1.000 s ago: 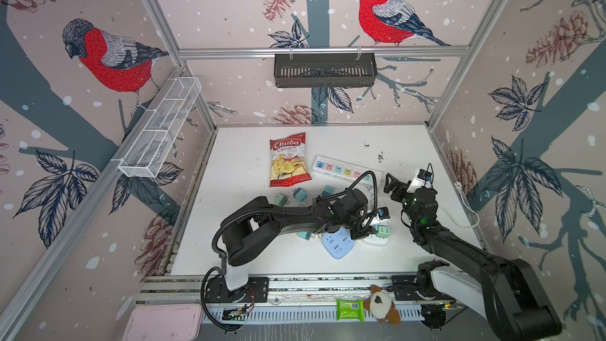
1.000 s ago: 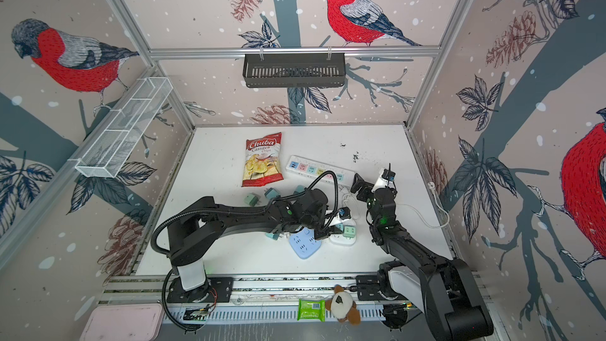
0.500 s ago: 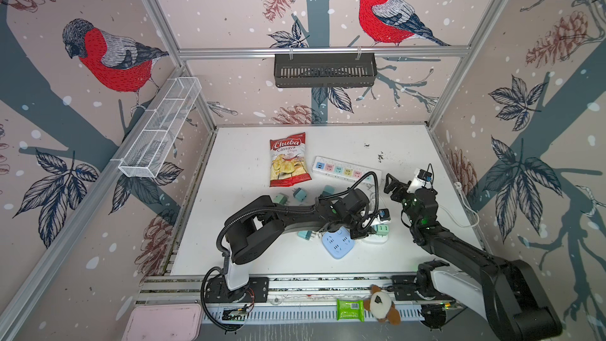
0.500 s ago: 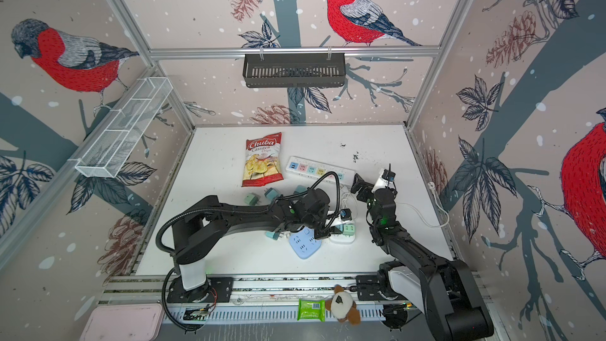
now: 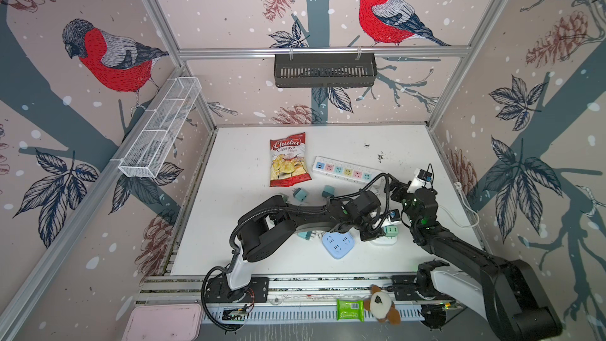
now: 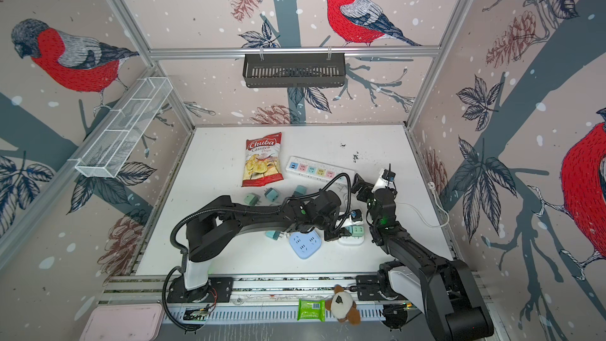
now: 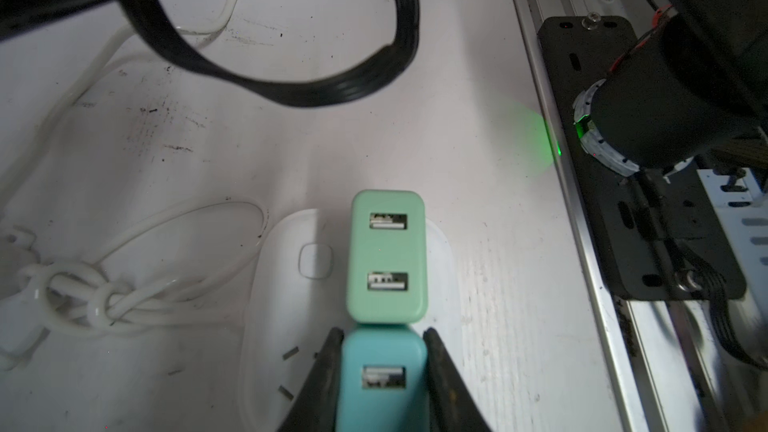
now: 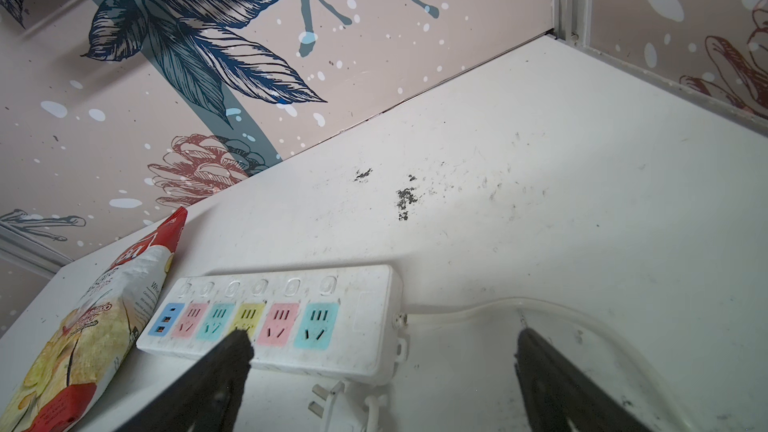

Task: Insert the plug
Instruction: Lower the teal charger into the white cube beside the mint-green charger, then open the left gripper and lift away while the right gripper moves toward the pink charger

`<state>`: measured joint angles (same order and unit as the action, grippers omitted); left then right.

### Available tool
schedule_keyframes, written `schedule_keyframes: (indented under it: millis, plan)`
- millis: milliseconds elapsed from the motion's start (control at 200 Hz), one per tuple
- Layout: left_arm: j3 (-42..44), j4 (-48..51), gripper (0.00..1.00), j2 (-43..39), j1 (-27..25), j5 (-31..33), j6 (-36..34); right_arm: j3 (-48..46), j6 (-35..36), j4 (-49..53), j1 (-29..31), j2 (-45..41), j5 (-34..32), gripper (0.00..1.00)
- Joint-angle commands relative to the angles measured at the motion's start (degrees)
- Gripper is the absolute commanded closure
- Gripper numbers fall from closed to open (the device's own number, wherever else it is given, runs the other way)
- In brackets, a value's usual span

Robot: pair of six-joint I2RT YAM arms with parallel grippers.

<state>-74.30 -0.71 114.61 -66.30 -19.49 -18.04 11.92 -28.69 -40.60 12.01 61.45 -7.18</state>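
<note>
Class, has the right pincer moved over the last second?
No. The right pincer sits at the same spot, off the power strip's cord end.

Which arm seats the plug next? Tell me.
Left. The left gripper is shut on the teal plug adapter over the white oval socket block; the right gripper is open and empty.

place: robot lab cell | cues: aluminium frame [image 5: 229,52], bird-print walls [image 5: 229,11], base rail [image 5: 328,282]

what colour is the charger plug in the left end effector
The charger plug is teal blue, seen best in the left wrist view.
</note>
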Motion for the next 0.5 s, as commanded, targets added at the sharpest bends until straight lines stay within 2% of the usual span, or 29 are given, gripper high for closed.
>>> schedule_keyframes:
  millis: [0, 185, 235, 290, 320, 340, 345, 350, 355, 375, 495]
  plan:
    - [-0.3, 5.8, 1.00, 1.5, -0.4, -0.5, 0.4, 0.1, -0.4, -0.6, 0.0, -0.1, -0.8, 0.00]
    - [-1.4, 6.6, 0.99, 2.4, -0.5, 0.4, 1.4, 0.1, -0.3, -0.5, 0.0, -0.1, -0.8, 0.00]
    - [-1.0, 5.8, 0.78, 2.0, -0.5, 1.0, 2.1, -0.1, -0.3, -0.7, 0.0, -0.2, -0.8, 0.00]
    - [-0.3, 4.6, 0.63, 0.9, -0.5, 2.0, 3.2, -0.1, -0.4, -0.7, 0.0, -0.4, -0.9, 0.00]
    - [0.4, 3.9, 0.40, 0.0, -0.5, 2.5, 3.6, -0.1, -0.4, -0.7, 0.0, -0.4, -0.7, 0.00]
    - [0.9, 3.3, 0.21, -0.6, -0.5, 2.9, 3.9, -0.1, -0.3, -0.7, 0.0, -0.4, -0.8, 0.01]
    - [1.1, 3.2, 0.12, -0.8, -0.5, 3.0, 3.9, -0.1, -0.3, -0.7, 0.0, -0.4, -0.8, 0.01]
    - [1.2, 3.0, 0.06, -1.0, -0.5, 3.2, 4.0, -0.1, -0.3, -0.7, 0.0, -0.4, -0.8, 0.01]
    - [1.4, 2.8, 0.04, -1.1, -0.5, 3.3, 4.1, -0.1, -0.4, -0.7, 0.0, -0.3, -0.8, 0.00]
    - [1.9, 2.1, 0.01, -2.0, -0.5, 3.7, 4.3, -0.1, -0.4, -0.7, 0.0, -0.3, -0.8, 0.01]
    - [5.8, -1.5, 0.01, -7.0, -0.5, 5.4, 5.0, -0.1, -0.4, -0.8, 0.0, -0.3, -0.8, 0.00]
